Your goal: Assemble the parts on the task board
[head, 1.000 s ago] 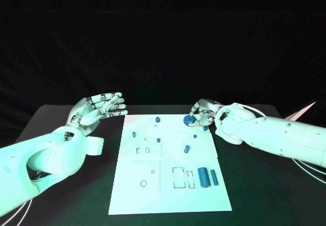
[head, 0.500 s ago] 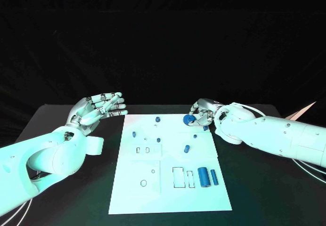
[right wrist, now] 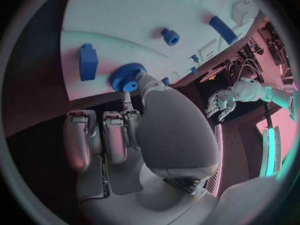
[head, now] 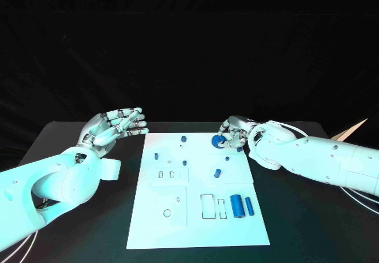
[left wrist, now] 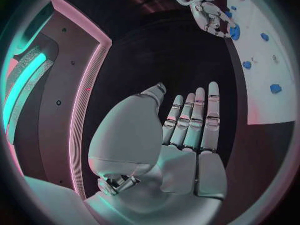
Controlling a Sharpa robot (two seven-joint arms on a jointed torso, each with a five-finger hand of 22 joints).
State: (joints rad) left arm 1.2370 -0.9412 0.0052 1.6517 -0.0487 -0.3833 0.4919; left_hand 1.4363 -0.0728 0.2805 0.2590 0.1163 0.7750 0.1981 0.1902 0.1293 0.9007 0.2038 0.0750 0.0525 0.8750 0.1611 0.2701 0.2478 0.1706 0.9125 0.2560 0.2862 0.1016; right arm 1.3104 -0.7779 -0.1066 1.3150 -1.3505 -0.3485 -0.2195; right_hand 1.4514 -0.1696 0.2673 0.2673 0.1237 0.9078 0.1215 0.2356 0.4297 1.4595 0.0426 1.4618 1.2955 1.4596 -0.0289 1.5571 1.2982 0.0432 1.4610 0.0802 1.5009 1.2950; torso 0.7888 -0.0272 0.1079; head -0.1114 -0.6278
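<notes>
At the board's far right corner, your right hand [head: 234,133] pinches a blue toothed gear [head: 217,141] between thumb and a finger, holding it at the far edge of the white task board [head: 197,219]. Just beside it on the board stands a small blue block [right wrist: 88,62], and further in, a short blue peg [head: 217,173]. Two blue cylinders [head: 241,206] lie near the board's near right side. Your left hand [head: 117,127] hovers off the board's far left corner, fingers spread and holding nothing.
</notes>
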